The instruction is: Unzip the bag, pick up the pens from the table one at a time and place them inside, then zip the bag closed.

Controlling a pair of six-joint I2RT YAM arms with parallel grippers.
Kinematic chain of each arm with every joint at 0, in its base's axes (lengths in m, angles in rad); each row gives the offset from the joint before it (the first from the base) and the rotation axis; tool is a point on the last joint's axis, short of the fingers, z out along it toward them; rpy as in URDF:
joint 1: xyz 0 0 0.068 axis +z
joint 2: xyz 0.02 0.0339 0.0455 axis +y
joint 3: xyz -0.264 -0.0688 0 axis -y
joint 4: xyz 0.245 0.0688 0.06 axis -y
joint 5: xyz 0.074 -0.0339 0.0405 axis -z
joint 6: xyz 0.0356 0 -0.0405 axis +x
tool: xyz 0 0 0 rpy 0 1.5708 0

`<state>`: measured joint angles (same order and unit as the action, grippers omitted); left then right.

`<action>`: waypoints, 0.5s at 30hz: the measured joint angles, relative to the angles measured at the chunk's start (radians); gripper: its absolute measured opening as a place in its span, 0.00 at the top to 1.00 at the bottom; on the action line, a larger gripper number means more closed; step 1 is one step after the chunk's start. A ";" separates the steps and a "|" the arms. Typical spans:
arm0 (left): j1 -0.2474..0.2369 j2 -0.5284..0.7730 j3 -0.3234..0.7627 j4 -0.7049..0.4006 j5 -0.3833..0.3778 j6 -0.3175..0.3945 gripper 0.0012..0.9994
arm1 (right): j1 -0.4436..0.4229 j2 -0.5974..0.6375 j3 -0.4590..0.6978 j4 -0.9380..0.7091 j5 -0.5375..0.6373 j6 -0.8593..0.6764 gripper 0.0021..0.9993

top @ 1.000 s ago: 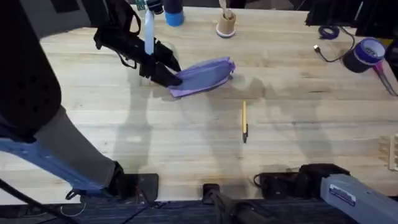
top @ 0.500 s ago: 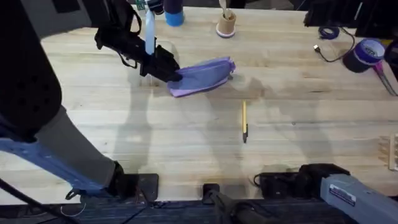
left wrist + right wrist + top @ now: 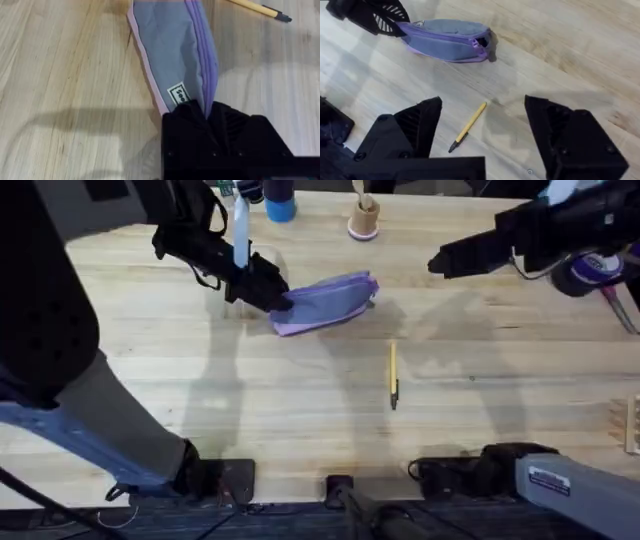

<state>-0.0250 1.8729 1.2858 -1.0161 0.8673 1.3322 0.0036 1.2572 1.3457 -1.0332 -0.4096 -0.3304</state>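
Status as I read it from the console: early stage, nothing packed. My left gripper (image 3: 272, 294) has its jaws clamped on one end of the bag (image 3: 325, 303), pinning it; in the left wrist view the black fingers close over the pouch's corner beside a small white label. My right gripper (image 3: 437, 264) hangs above the far right of the tabletop (image 3: 300, 410), jaws spread wide and holding nothing; its wrist view looks down past both fingers at the pen and pouch below. Item one, bag: soft oblong fabric pouch, lavender body with lighter lilac edging, unquilted, lying on its side near the far middle of the tabletop; the zipper runs along its length and, as far as I can judge, is shut, with the pull (image 3: 481, 42) at the end away from my left gripper. Item two, pen (image 3: 393, 375): thin yellow-orange stick with a dark tip, rigid and straight, lying loose on the bare wood nearer the arms' bases than the bag and well apart from it. Item three, tabletop: pale plank surface, visible grain, matte. Outstanding, in my judgement: open the zipper, load the pen, close up.
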 joint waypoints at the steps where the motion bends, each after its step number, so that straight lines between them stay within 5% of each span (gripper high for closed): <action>1: 0.000 0.000 0.000 0.000 0.000 0.000 0.96 | 0.000 0.002 0.000 0.000 -0.003 -0.004 0.00; 15: 0.000 0.000 0.000 0.000 0.000 0.000 0.96 | 0.000 0.005 0.000 0.026 -0.002 -0.025 0.00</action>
<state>-0.0250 1.8729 1.2858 -1.0161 0.8676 1.3322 0.0036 1.2617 1.3457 -1.0073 -0.4113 -0.3551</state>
